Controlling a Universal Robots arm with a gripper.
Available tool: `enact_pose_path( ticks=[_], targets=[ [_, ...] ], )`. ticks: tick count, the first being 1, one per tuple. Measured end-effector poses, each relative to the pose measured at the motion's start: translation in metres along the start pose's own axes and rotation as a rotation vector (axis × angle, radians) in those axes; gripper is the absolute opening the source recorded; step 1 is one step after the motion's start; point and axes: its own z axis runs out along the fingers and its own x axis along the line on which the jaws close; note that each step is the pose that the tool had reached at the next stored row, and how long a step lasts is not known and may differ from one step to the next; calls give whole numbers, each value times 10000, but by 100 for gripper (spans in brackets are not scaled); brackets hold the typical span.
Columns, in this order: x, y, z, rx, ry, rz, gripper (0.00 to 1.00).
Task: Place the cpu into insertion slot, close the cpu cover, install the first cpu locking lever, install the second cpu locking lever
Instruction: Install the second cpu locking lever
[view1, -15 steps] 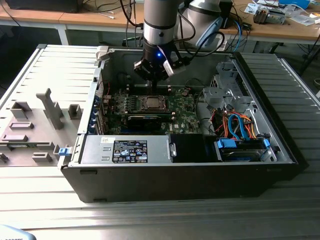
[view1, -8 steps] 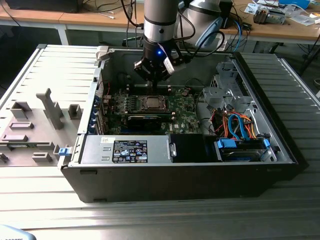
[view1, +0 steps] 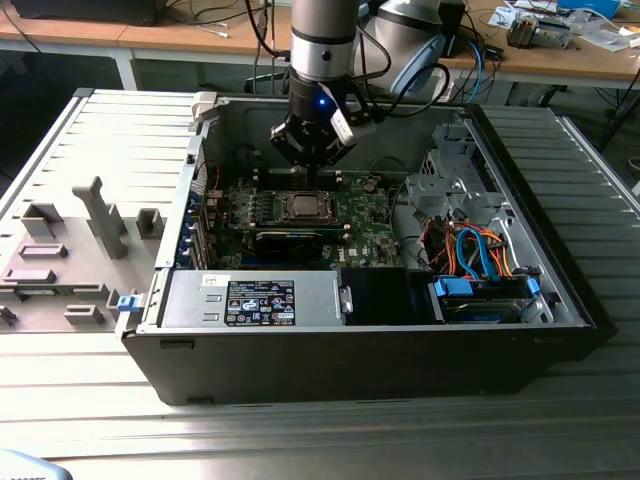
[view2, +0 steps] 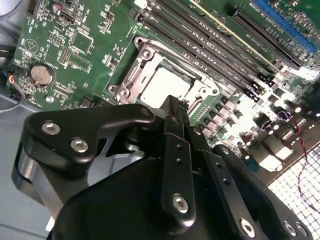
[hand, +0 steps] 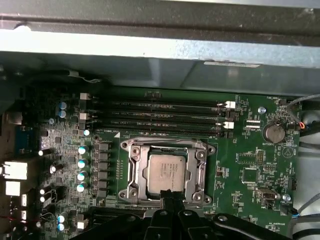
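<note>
Closest to the lens in the second wrist view are the black links and fingers (view2: 177, 150) of my end effector (view2: 176, 107), drawn together into one narrow tip with no gap between them and nothing held. That tip hovers just above the near edge of the insertion slot (view2: 131, 80), and in the first wrist view it points at the same edge of the socket.

In the first wrist view the cpu (hand: 165, 171) lies flat in the insertion slot (hand: 134, 172), its dull silver-grey top showing. The cpu cover (hand: 200, 170) lies down around it as a silvery frame, the chip visible through its square opening. Whether the locking levers are latched I cannot tell.

Beside the socket runs a row of long memory slots (hand: 160, 112), and a round coin battery (hand: 273, 132) sits on the green motherboard (hand: 250, 170) further along.

In the exterior view my end effector (view1: 305, 165) hangs inside an open computer case (view1: 350, 350), directly above the socket with the cpu (view1: 299, 207). Orange and blue cables (view1: 470, 250) bunch at the exterior view's right end of the case. The case rests on a ribbed grey surface (view1: 300, 430), and a grey fixture tray (view1: 60, 270) with upright blocks lies at the exterior view's left.
</note>
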Motion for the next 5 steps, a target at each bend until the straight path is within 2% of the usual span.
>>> enact_pose_path(
  ticks=[5],
  targets=[
    [0, 0, 0, -3, 0, 0, 11]
  ],
)
